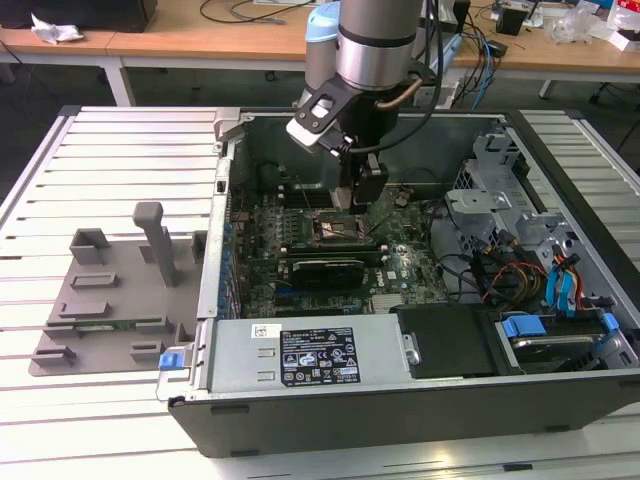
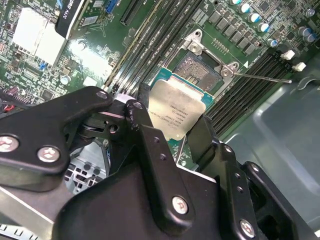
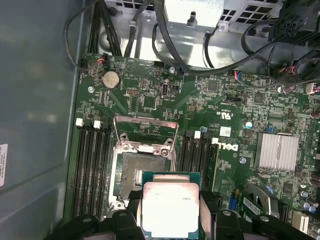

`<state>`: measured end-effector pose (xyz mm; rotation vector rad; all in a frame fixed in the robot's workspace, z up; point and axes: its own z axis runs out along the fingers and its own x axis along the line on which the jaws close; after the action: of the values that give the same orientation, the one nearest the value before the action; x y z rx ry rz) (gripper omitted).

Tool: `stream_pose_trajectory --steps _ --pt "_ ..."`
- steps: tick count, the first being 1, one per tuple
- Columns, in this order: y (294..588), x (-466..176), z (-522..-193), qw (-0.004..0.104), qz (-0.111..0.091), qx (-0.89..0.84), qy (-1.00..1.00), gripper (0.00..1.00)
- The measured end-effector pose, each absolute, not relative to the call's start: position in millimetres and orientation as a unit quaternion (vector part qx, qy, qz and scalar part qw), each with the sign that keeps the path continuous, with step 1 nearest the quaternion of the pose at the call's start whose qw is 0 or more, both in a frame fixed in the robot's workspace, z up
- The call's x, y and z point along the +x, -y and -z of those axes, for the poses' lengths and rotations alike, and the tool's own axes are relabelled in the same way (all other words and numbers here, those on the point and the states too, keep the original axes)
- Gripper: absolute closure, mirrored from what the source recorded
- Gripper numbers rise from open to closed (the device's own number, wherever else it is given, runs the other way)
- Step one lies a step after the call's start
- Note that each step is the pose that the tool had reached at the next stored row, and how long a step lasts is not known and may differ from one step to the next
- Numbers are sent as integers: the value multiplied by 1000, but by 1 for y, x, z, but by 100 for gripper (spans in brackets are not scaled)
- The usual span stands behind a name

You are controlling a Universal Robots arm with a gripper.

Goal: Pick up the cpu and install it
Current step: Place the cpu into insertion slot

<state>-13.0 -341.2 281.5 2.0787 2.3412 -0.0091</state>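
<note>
Slatted worktop (image 1: 110,150), open PC case (image 1: 560,400); we see pincer (image 2: 172,122) clamping cpu (image 2: 176,107) near socket (image 2: 199,70); fixture plate (image 1: 100,300) at case's 9 o'clock, exterior view.

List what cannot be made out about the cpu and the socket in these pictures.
- Exterior view: the gripper hides how near the cpu sits to the socket.
- First wrist view: the cpu is cut off by the picture's edge, and the black fingers cover its sides.
- Second wrist view: the gripper's links cover one edge of the cpu.
- Both wrist views: the cpu's underside faces away, and the socket's contacts are too small to check.
</note>
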Motion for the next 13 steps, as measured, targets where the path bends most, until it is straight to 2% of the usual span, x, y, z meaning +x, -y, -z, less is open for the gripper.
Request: stream_pose_trajectory --steps 13 --pt "339 -6 -276 6 3 664 -748 45"
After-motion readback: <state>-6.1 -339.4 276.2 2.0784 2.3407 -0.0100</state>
